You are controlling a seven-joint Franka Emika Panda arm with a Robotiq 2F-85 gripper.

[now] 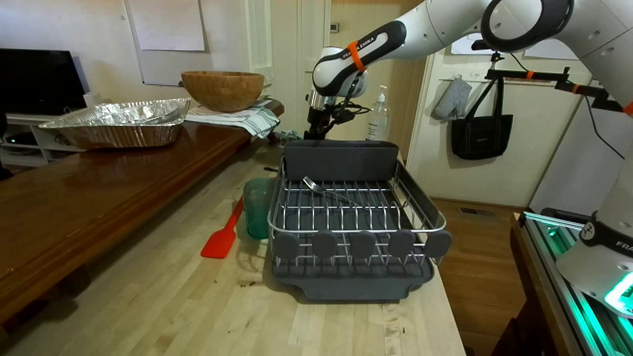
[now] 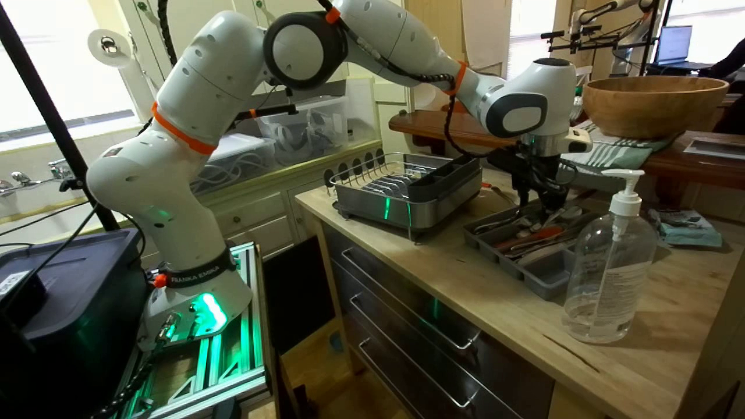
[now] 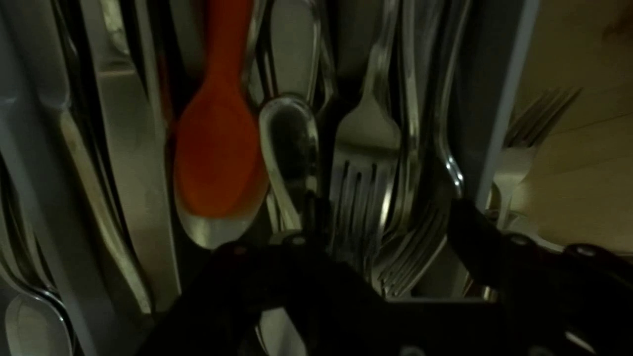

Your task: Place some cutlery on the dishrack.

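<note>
Two forks (image 3: 366, 133) show between the wide-set jaws of our hand (image 3: 388, 217) at the cutlery tray (image 2: 544, 273); we see the dishrack (image 2: 366, 201) beside that tray on the bench (image 2: 454, 262), apart from the hand, one fork (image 1: 320, 189) inside

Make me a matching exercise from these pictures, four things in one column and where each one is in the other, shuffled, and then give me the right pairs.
1. Wooden bowl
2. Black bag
3. Green cup
4. Gripper

A. Close beside the dishrack
B. At the cutlery tray
C. On the striped cloth
D. Hanging beside the grey mitt

Right pairs: 1-C; 2-D; 3-A; 4-B
</note>
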